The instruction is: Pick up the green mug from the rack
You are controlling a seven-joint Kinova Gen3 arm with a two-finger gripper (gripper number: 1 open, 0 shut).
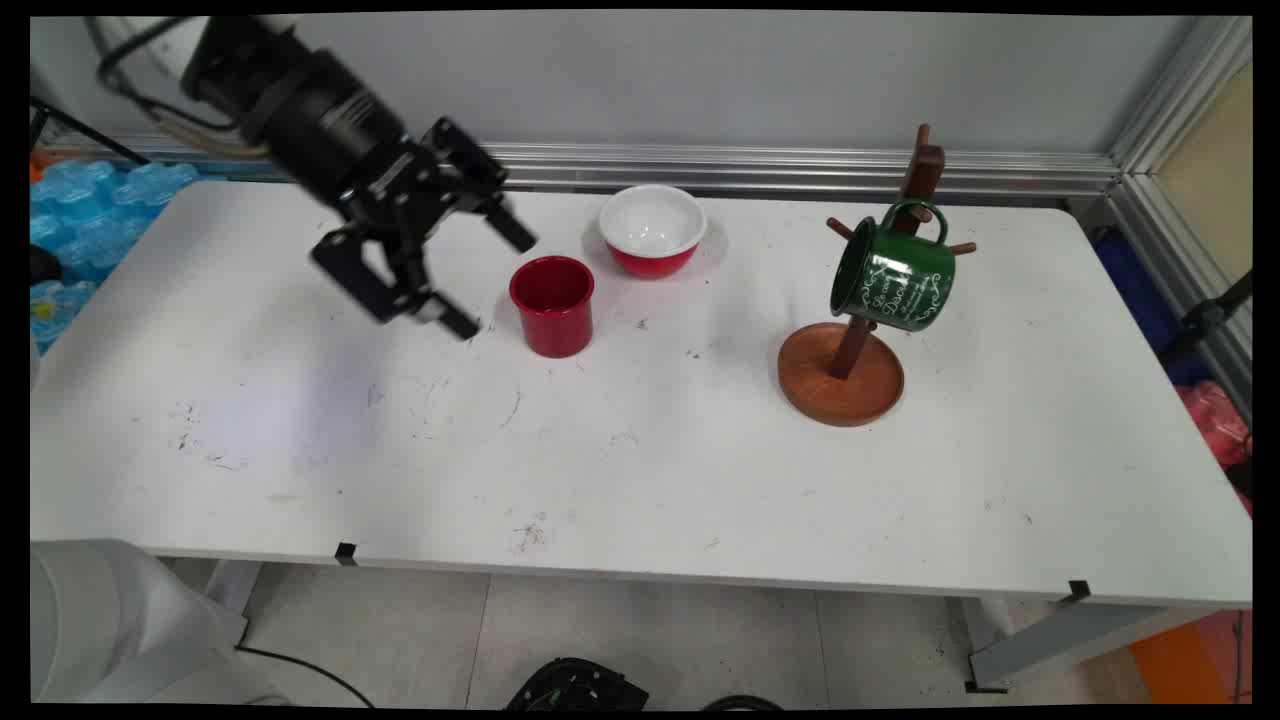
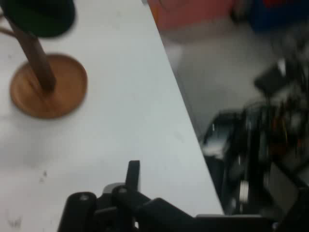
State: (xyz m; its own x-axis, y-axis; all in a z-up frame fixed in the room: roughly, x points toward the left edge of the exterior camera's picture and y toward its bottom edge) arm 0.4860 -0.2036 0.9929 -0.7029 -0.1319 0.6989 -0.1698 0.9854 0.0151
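Note:
My black gripper (image 1: 491, 282) hovers above the left-centre of the white table (image 1: 640, 480), tilted toward the right. Its fingers are spread wide apart and hold nothing. Just right of the fingertips stands a red cup (image 1: 552, 305), upright and untouched. Behind the cup sits a bowl (image 1: 652, 230), red outside and white inside. Farther right, a green mug (image 1: 893, 280) with white lettering hangs by its handle on a wooden mug tree (image 1: 840, 385). In the hand view the mug tree (image 2: 48, 87) and the green mug (image 2: 41, 17) appear blurred at the upper left.
An aluminium rail (image 1: 800, 170) runs along the table's back edge by the wall. Blue packages (image 1: 90, 215) lie off the table's left end. The table's edge (image 2: 181, 106) crosses the hand view, with floor and dark equipment (image 2: 260, 150) beyond it.

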